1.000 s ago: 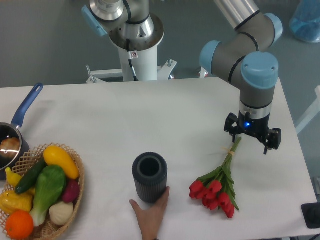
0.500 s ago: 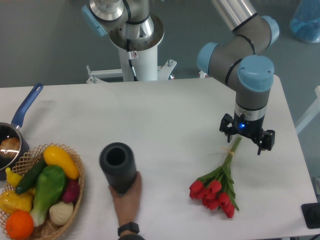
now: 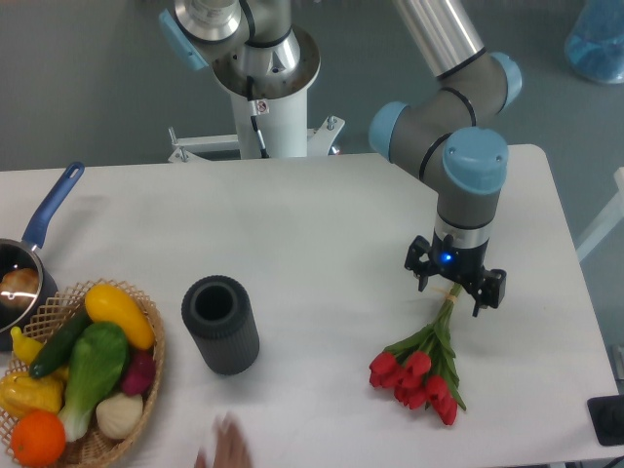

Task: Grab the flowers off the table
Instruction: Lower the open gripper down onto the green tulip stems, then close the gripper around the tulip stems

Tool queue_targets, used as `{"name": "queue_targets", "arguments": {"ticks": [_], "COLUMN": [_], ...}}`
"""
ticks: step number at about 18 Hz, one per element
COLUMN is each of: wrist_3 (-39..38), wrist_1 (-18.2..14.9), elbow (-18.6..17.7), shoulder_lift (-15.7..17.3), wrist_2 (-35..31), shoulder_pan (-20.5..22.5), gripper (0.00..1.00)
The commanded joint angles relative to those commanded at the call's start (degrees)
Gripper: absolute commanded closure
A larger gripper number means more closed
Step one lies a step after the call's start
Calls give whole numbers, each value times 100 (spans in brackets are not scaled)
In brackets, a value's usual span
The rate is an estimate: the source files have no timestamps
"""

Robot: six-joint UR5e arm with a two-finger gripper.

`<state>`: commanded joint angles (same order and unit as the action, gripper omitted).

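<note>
While the white table (image 3: 322, 224) fills most of the view, the grey-and-blue arm (image 3: 444, 127) reaches in from the top and bends down over its right half. At the table's left edge sits a wicker basket (image 3: 146, 375) heaped with vegetables, and behind it a pan (image 3: 19, 283) with a blue handle, partly cut off by the frame. Near the front, between basket and arm, a dark ribbed cylinder (image 3: 220, 325) stands upright with its open top showing. A blurred hand (image 3: 222, 450) shows at the bottom edge, apart from the cylinder.

The gripper (image 3: 455, 290) points straight down over the stem end of the flowers (image 3: 421, 363) — its two fingers stand apart, spread to either side of the stems, and grip nothing. Whether the fingertips touch the tabletop cannot be told from this angle.

The flowers lie flat on the table at front right, red heads toward the near edge, green stems running up and back to just beneath the gripper — the yellowish band is visible there.
</note>
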<state>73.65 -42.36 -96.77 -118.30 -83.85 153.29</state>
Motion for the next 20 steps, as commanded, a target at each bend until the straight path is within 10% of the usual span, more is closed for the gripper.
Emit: {"name": "queue_targets", "arguments": {"ticks": [15, 17, 20], "wrist_3": [-9, -44, -140], "wrist_1": [79, 70, 70], "elbow": [484, 475, 423], "shoulder_lift": [-668, -695, -695], "wrist_2": [44, 44, 44], "shoulder_pan": [-290, -308, -334], "gripper": [0, 18, 93]}}
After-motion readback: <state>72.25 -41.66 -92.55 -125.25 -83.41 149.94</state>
